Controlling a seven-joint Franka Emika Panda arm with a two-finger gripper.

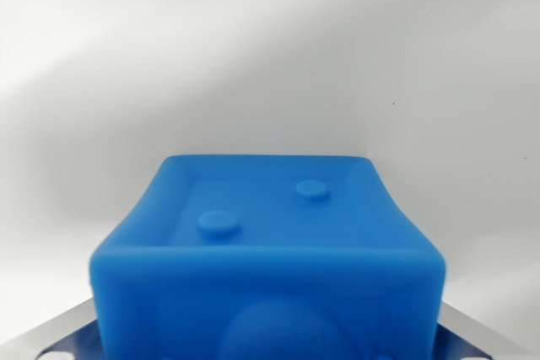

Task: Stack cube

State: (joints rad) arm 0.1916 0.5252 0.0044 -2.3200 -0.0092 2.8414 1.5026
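Blue fills our near view: the cube sits right under the camera, low and centred, metal fingers flanking its bottom corners. We can't tell whether they're pinching it. It looks rubbery, light, grippy; we'd take its flat sides. Its recessed top holds two studs. Beyond, bare white table, no containers.

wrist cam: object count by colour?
Blue cube: 1
Other colours: 0
Total: 1
Only metal gripper fingers show at the bottom corners, on either side of the cube.
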